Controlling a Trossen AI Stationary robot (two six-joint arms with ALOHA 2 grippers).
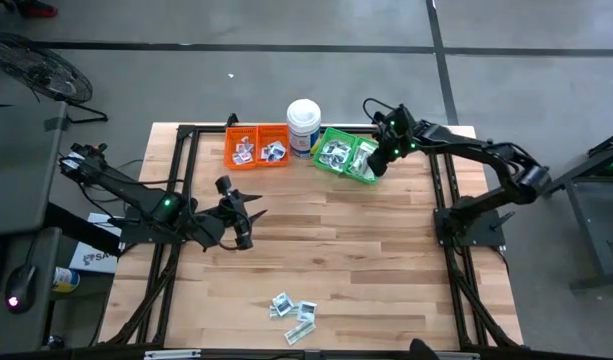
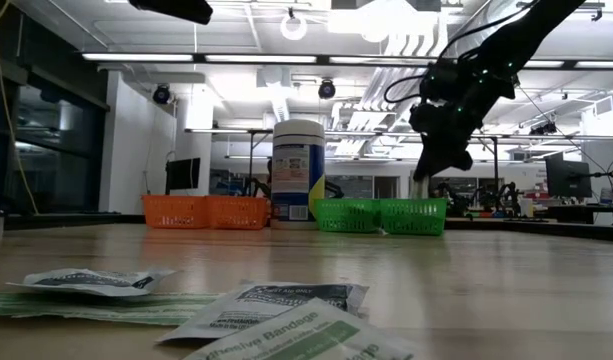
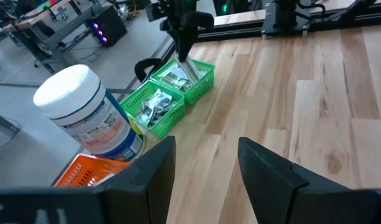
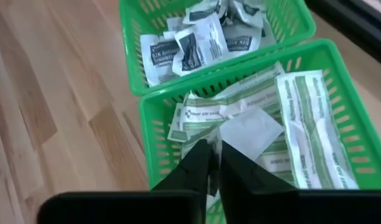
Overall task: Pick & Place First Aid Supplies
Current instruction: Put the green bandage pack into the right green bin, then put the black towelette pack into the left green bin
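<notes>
Over the far right green bin [image 1: 364, 162] the right gripper [image 4: 214, 163] hangs low, its jaws nearly together with only a thin slit between them. Whether they pinch the white packet [image 4: 249, 132] just ahead of the tips cannot be told. That bin holds long green-and-white strips [image 4: 314, 130]. The green bin beside it [image 4: 283, 18] holds square white packets [image 4: 190, 46]. Left of the green bins stands a white tub [image 1: 304, 124], then two orange bins [image 1: 256, 146] with a few packets inside.

At the worktop's [image 1: 366, 250] left side the left gripper [image 1: 240, 214] waits above bare wood, jaws apart and empty. Near the front edge lies a small loose cluster of supplies [image 1: 294, 315], squares and strips together, well apart from both grippers.
</notes>
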